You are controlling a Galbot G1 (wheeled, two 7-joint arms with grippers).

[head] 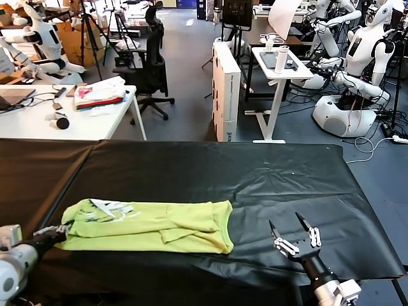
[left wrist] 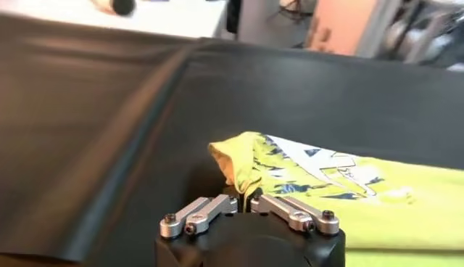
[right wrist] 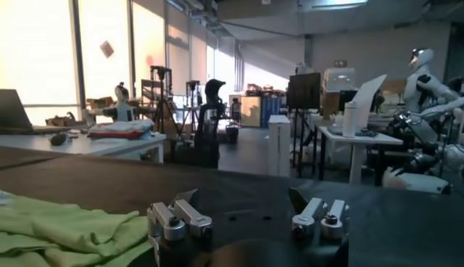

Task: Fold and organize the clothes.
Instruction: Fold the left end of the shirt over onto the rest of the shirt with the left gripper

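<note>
A lime T-shirt (head: 150, 226), partly folded, lies lower left of the head view on a black table (head: 268, 172). The left gripper (head: 60, 234) pinches its left edge, fingers together on the fabric. The right gripper (head: 294, 236) hovers lower right, fingers apart. Pulling one-sided could drag and unfold the shirt.

- Before you lies a long table draped in a black cloth (head: 191, 172), creased and faintly shiny.
- Behind it to your left stands a white desk (head: 38, 121), and a black office chair (head: 150, 60) sits just beside that desk.
- Farther back you see a small white stand-up table (head: 275, 67) and a white panel (head: 225, 89) standing on the grey floor (head: 185, 70).
- Tall windows (right wrist: 43, 51) pour in bright daylight.
</note>
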